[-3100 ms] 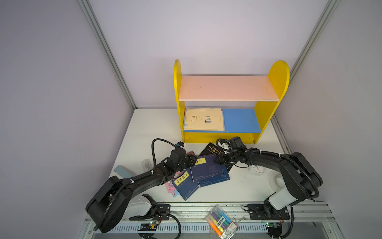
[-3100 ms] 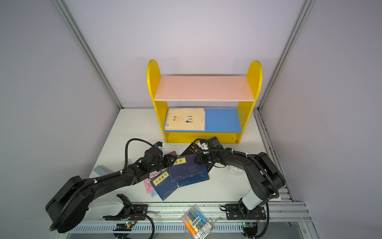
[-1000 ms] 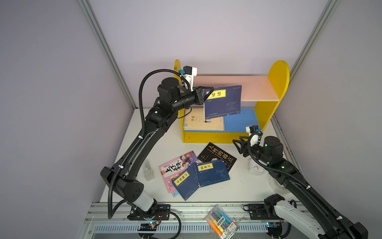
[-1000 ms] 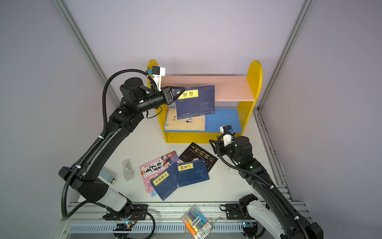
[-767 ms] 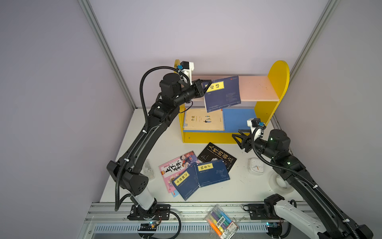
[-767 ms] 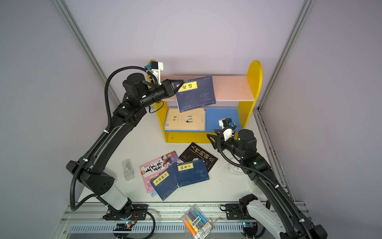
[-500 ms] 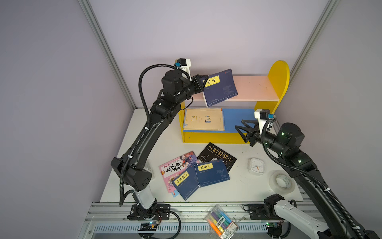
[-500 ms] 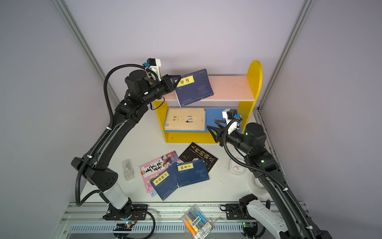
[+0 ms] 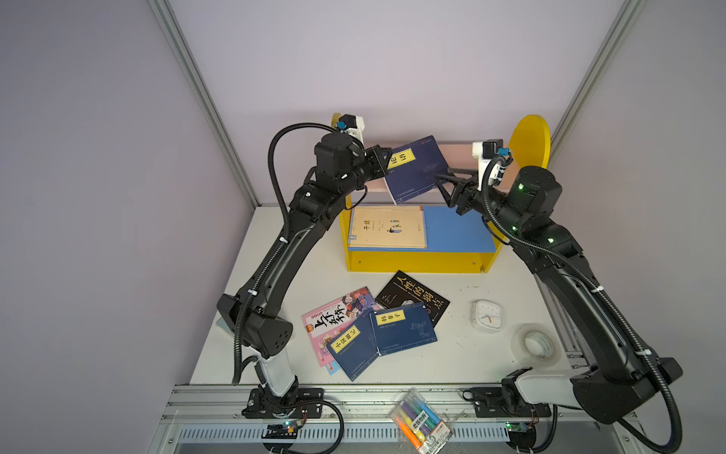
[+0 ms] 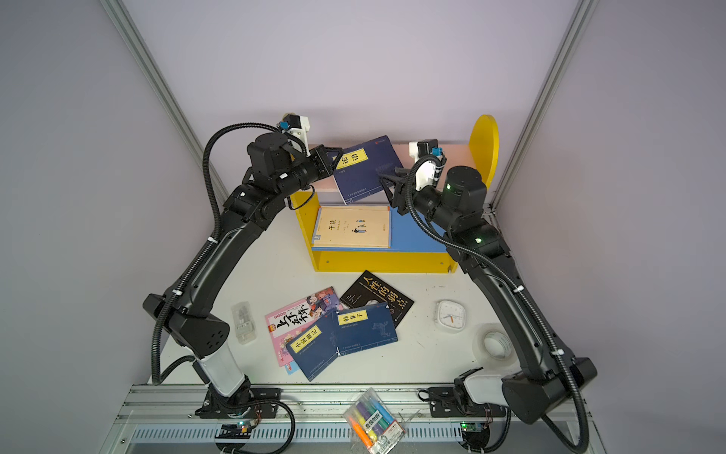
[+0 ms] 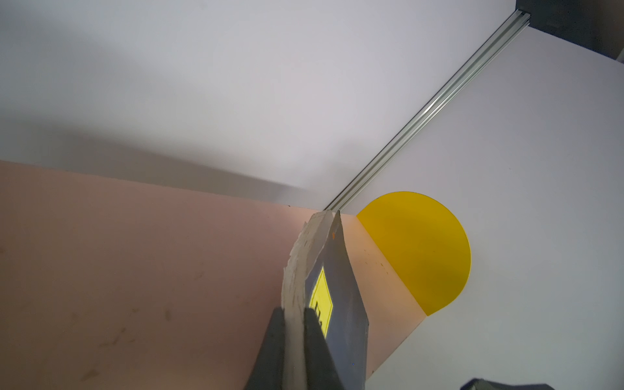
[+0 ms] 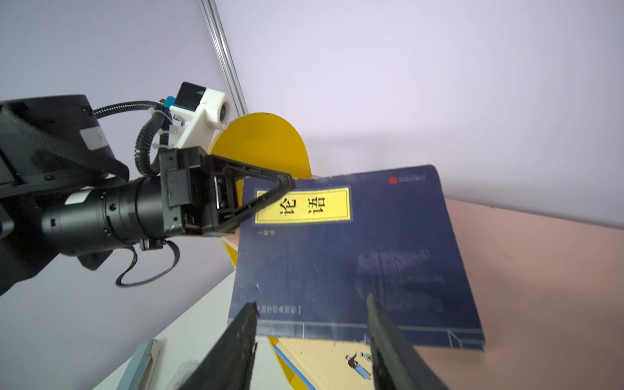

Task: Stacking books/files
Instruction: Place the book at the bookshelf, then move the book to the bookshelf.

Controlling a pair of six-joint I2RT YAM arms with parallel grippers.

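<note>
One navy book (image 9: 416, 169) (image 10: 367, 169) with a yellow label is up in the air, over the pink top board (image 9: 457, 155) (image 10: 451, 155) of the yellow shelf (image 9: 416, 261) (image 10: 377, 261). The book is tilted. The left claw (image 9: 387, 163) (image 10: 334, 159) pinches it tight at the corner by the label. In the left wrist view its two fingers (image 11: 317, 344) squeeze the book's pages between them.

The right claw (image 9: 438, 182) (image 12: 310, 304) is just beside the far edge of that book, also up by the top board. Its two fingers stand apart and grip nothing. I cannot tell if they touch the book.

A cream book (image 9: 387, 228) (image 10: 351, 226) lies flat on the shelf's blue bottom board (image 9: 457, 232), at the end nearer the left arm.

On the white table (image 9: 275, 255) in front of the shelf lie more books. A second navy book (image 9: 402, 326) and a third navy book (image 9: 351, 348) lie side by side and touch. A pink cartoon book (image 9: 334, 314) lies partly under the third one. A black book (image 9: 416, 293) lies closest to the shelf, partly under the second one.

A white clock (image 9: 487, 316) lies in front of the shelf's other end, and a roll of tape (image 9: 538, 346) lies a bit farther out. A pack of markers (image 9: 420, 420) lies farthest from the shelf, on the metal rail.
</note>
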